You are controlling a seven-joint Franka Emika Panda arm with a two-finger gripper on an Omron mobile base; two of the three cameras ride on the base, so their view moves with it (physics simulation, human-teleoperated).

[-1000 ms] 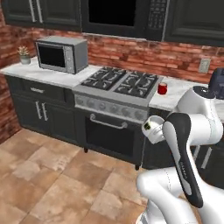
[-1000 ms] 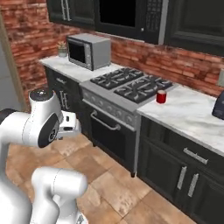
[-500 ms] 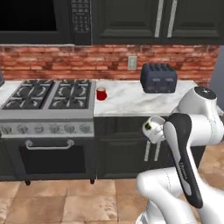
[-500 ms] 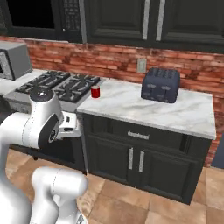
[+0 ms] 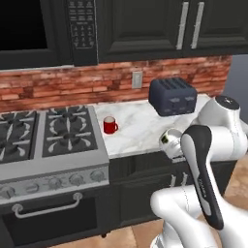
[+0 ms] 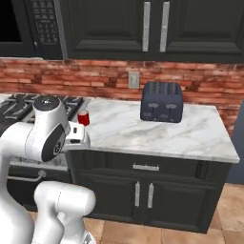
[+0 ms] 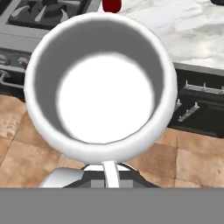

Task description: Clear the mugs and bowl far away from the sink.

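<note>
A stove (image 5: 48, 131) sits leftmost; the red mug (image 5: 110, 125) stands on the marble counter (image 5: 140, 126) beside it. Further right, the gripper (image 5: 170, 143) (jaws clamped) holds the white mug (image 7: 101, 83) off the counter's front edge, with a toaster (image 5: 172, 96) behind.

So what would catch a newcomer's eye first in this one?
The white mug, seen straight down its open mouth in the hand view, carried by the gripper out over the floor before the cabinets. Next, the red mug alone on the marble counter just right of the stove, with the dark toaster further along by the brick wall.
</note>
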